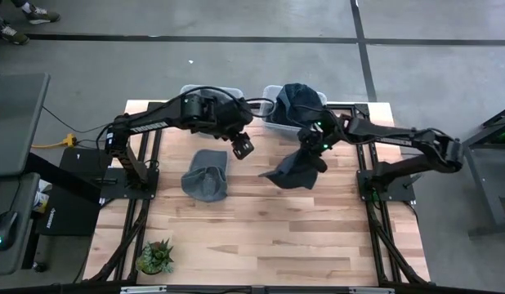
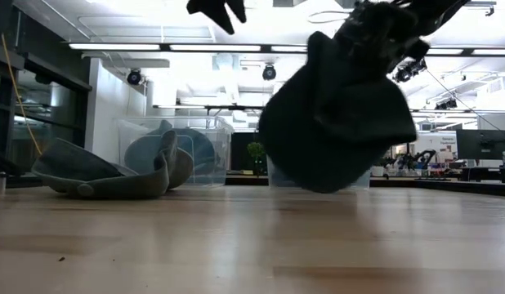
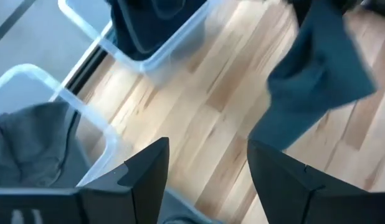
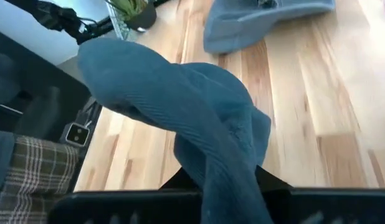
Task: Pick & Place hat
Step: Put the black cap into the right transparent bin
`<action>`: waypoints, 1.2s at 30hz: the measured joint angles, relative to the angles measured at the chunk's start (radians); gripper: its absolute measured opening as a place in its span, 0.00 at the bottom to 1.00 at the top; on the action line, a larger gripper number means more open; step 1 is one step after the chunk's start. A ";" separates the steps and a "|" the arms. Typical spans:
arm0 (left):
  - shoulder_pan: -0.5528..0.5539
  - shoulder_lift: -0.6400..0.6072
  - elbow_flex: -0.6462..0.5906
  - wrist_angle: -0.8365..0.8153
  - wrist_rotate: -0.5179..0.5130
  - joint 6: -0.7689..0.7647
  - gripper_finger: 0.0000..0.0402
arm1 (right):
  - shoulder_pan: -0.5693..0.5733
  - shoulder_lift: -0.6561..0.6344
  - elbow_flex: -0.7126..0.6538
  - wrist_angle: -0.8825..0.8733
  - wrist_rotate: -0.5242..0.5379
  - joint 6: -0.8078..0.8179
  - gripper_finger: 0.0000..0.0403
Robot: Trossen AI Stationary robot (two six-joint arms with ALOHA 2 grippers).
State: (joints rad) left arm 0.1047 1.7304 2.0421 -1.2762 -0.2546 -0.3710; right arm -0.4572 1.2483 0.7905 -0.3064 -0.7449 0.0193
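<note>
A dark blue-grey hat hangs from my right gripper above the middle of the table, in front of the right clear bin, which holds more dark hats. It fills the low view as the hat and the right wrist view as the hat. A grey cap lies flat on the wood left of centre. My left gripper hovers open above the table between cap and held hat, its fingers touching nothing. My right gripper is shut on the dark hat's upper edge, pinched between the two fingers, coming from above. The hat hangs below the fingers, lifted clear of the table, its bulk drooping slack.
Two clear bins stand at the far edge; the left bin holds grey cloth. A small potted plant sits at the near left corner. Bare wood stretches across the near half.
</note>
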 joint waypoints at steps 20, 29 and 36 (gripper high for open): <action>0.000 0.008 -0.088 0.114 0.043 0.000 0.51 | 0.000 -0.076 0.585 -0.951 0.436 -0.230 0.00; 0.000 0.008 -0.088 0.135 0.029 0.000 0.51 | -0.003 -0.070 0.694 -0.998 0.520 -0.252 0.00; 0.000 0.008 -0.088 0.147 0.036 0.000 0.51 | -0.051 0.026 0.811 -1.050 0.525 -0.303 0.00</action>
State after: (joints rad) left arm 0.1043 1.7382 1.9541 -1.1294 -0.2183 -0.3714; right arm -0.5077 1.2739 1.6014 -1.3567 -0.2199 -0.2834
